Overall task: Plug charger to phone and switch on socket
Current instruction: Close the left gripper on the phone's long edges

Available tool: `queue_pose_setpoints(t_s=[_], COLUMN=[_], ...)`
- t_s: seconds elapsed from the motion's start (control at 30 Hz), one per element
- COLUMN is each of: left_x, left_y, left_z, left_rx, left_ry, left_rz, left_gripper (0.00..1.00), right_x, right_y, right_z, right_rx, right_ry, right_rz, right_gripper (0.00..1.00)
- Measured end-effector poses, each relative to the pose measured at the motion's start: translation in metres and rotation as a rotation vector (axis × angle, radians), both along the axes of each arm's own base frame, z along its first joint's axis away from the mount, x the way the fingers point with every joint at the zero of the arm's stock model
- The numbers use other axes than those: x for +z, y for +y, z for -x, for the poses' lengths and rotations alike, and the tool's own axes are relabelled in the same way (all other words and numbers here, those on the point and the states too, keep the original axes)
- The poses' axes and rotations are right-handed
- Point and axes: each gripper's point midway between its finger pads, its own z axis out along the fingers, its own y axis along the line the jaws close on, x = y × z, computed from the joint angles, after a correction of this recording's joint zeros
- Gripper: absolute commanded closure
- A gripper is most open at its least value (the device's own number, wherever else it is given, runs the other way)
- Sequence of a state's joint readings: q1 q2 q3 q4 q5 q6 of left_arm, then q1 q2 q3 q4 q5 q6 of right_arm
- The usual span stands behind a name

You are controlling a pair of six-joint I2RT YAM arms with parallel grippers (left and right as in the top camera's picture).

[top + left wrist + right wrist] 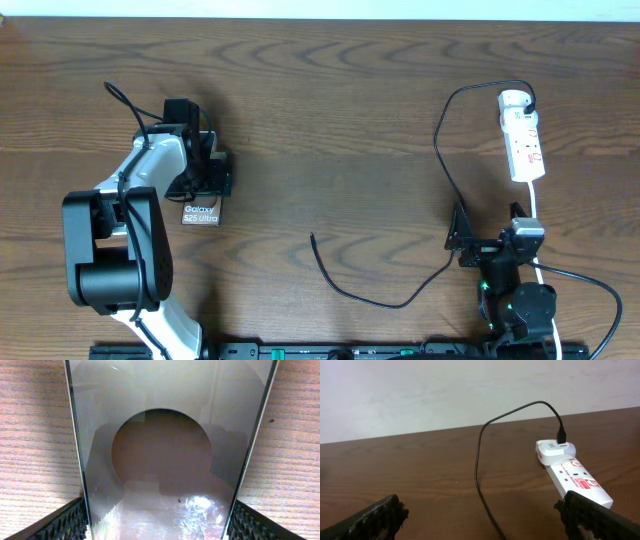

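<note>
Phone (pixel 160 420) sits between our left gripper's (pixel 160 525) jaws, clamped or not we cannot tell, right gripper (pixel 480 515) wide open; unheld, it could slide under the charger's (pixel 476 460) push.

White "Galaxy S25 Ultra", two lines, on phone (pixel 200 212) face, at the end sticking out past left fingers (pixel 222 180). Red markings and a small red label on socket (pixel 577 479), just ahead of right fingers (pixel 592 517), too small to read. Nothing legible in left wrist view.
</note>
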State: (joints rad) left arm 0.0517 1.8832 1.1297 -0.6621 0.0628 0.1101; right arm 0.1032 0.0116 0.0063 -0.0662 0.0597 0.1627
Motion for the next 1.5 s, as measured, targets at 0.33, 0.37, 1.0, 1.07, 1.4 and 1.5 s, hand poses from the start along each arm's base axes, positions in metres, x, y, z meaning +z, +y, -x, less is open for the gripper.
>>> queue_pose_setpoints(t_s=[0.33,0.37,1.0,1.07,1.4,1.5], left_x=[0.0,0.0,0.0004,0.0004,0.0004,0.0004], left_y=[0.0,0.0,0.0008,0.0008,0.0008,0.0008], left_z=[0.0,0.0,-0.0001,-0.0001,-0.0001,-0.0001], left_rx=[0.0,0.0,0.002,0.002,0.001,0.001], left_ry=[-0.001,-0.001,-0.002,-0.002,-0.002,-0.002], left_rz=[0.0,0.0,0.002,0.002,0.003,0.003], left_gripper=[0.18,0.2,0.54,0.57,0.89,0.92], right_x=[0.0,0.0,0.0002,0.0002,0.0002,0.0002], right_y=[0.0,-0.0001,0.0,-0.0001,-0.0001,-0.0001], right_z=[0.0,0.0,0.0,0.0,0.0,0.0], right_rx=[0.0,0.0,0.0,0.0,0.0,0.0], right_ry=[0.0,0.0,0.0,0.0,0.0,0.0], right_rz=[0.0,0.0,0.0,0.0,0.0,0.0], right_gripper=[0.01,0.01,0.01,0.01,0.01,0.01])
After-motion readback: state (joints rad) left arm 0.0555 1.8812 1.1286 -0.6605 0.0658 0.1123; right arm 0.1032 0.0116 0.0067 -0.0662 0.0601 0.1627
